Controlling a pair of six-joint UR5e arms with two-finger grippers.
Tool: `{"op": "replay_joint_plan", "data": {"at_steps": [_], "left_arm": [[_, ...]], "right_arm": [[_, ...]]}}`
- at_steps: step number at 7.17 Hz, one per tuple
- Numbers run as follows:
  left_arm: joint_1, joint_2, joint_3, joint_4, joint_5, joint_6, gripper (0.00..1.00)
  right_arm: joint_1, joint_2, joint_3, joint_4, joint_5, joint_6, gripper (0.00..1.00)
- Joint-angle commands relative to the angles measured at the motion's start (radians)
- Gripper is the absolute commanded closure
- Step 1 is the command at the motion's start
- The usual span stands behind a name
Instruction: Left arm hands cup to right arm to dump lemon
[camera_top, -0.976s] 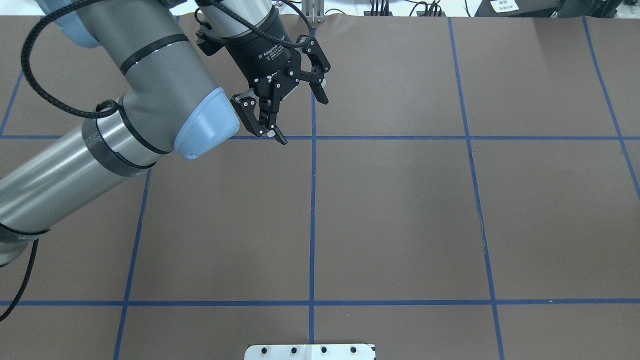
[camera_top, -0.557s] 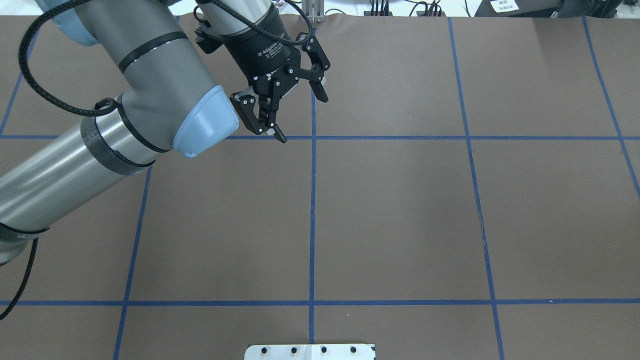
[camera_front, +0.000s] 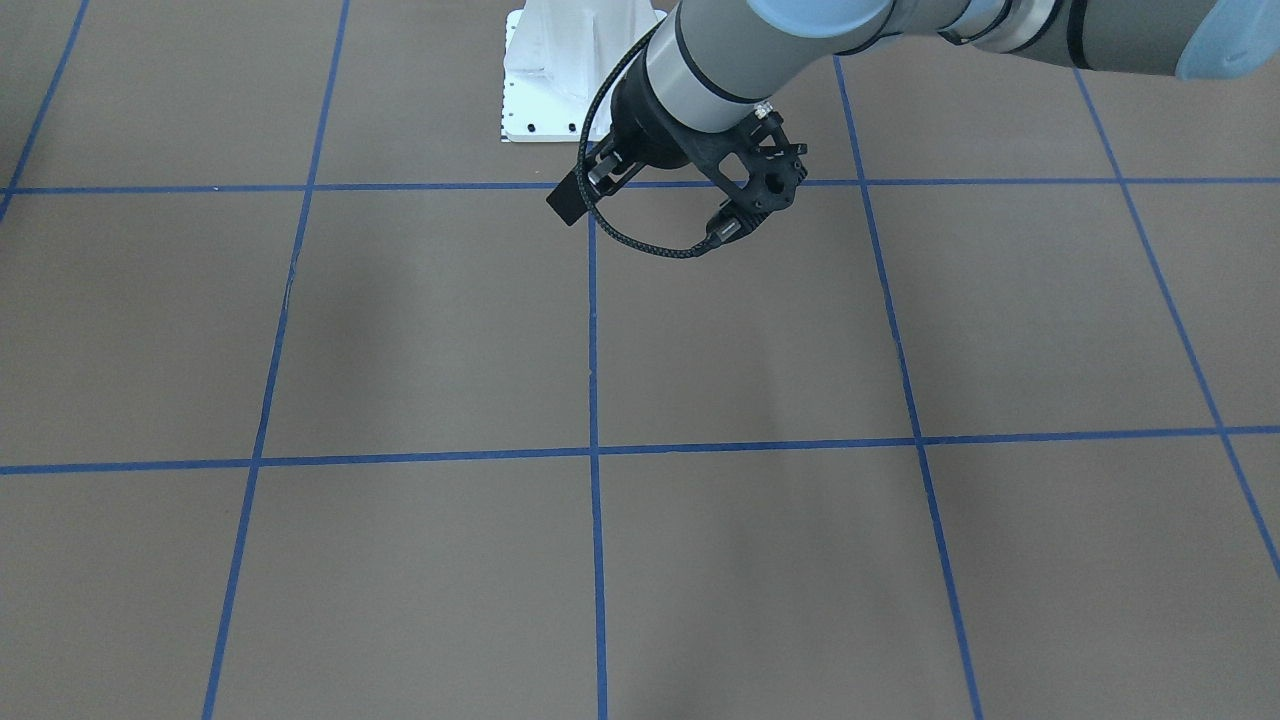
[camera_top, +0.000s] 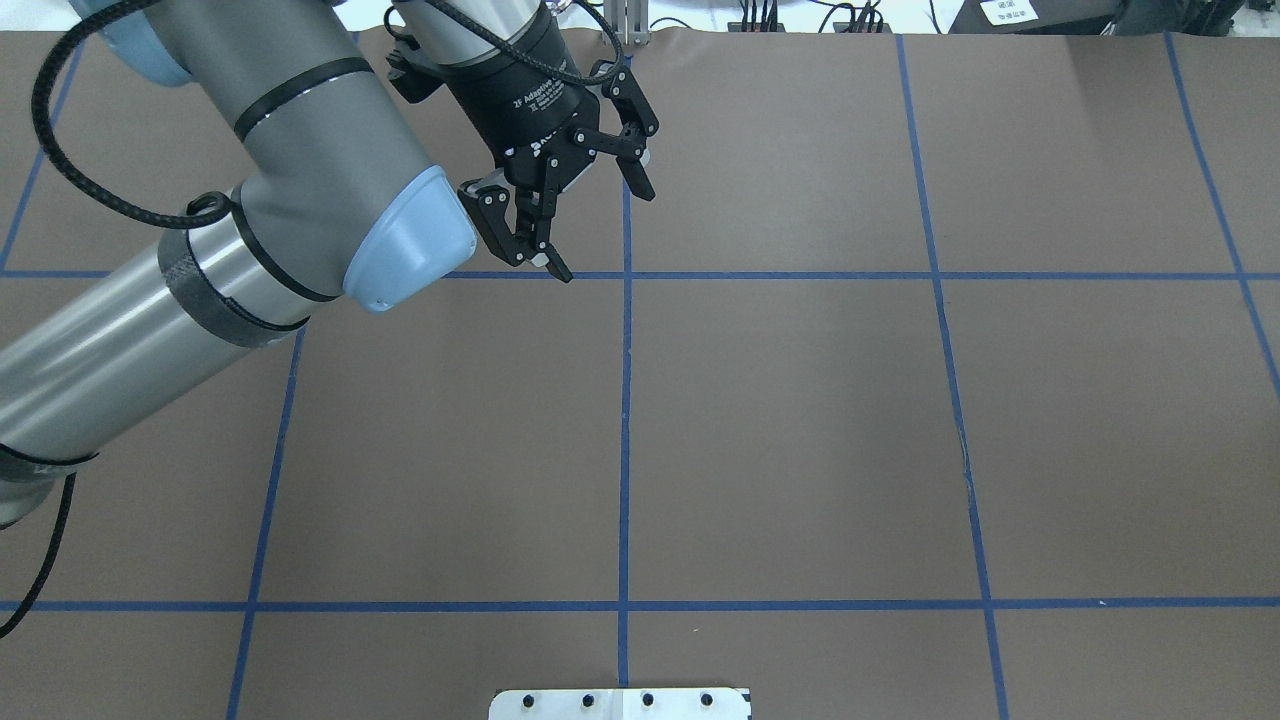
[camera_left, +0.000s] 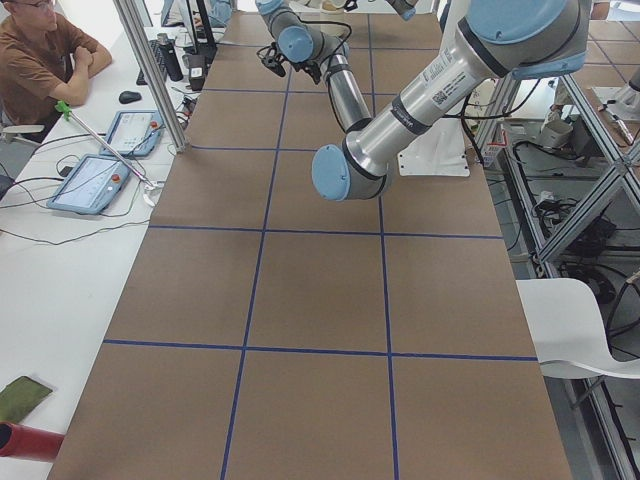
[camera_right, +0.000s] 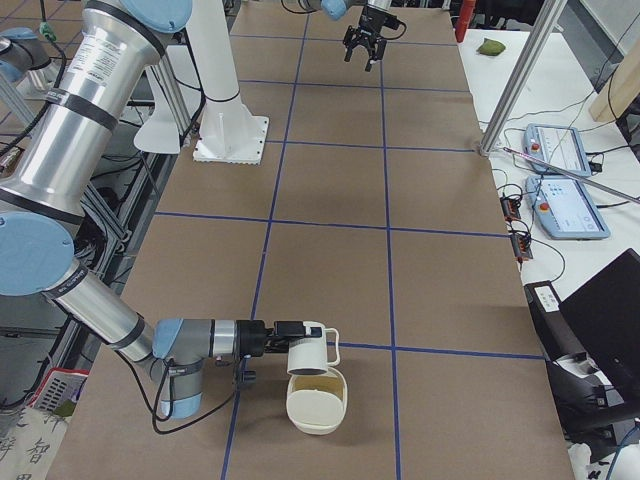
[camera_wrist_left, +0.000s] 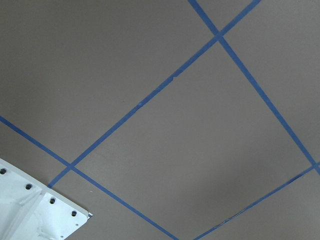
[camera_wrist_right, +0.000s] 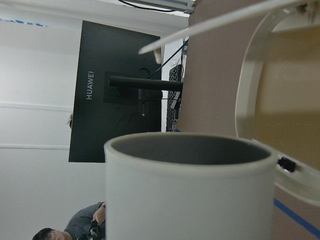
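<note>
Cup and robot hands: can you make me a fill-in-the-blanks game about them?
The cup is at the end of the robot's ___ arm, close to a white bowl. The cup's colour is ___. The left hand is ___ and holds nothing. The tape lines on the table are ___.
Missing words: right; white; open; blue.
</note>
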Motion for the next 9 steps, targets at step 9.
{"op": "replay_joint_plan", "data": {"at_steps": [9], "left_arm": [[-0.006,-0.009,-0.006,0.013,0.003,0.0,0.0]], "right_arm": [[0.295,0.117,-0.077,0.001,0.267,0.306,1.0]]}}
